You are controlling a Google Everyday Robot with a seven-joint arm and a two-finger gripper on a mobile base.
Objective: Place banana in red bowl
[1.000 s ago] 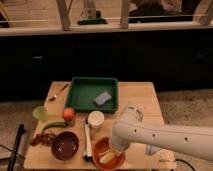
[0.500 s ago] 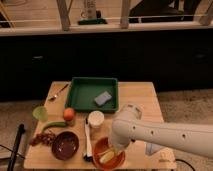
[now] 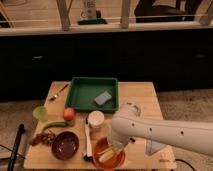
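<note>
The gripper [image 3: 119, 146] hangs just over the red bowl [image 3: 108, 156], its claw state impossible to tell. The banana [image 3: 106, 152] seems to lie inside the bowl, beside a maroon bowl [image 3: 65, 145]

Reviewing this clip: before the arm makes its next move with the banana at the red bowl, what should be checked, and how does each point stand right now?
1. Banana lies inside the red bowl: ok, the pale fruit shows within the rim.
2. Tool sits over the bowl, at its right side: ok.
3. Tool released from the banana: cannot tell, the arm hides the contact.
4. Red bowl stands fully on the table, near its front edge: ok.
5. Dark bowl to the left is apart from the red bowl: ok, a white spoon lies between them.
6. White cup behind the bowl is upright, close to the arm's path: ok, but watch it.
</note>
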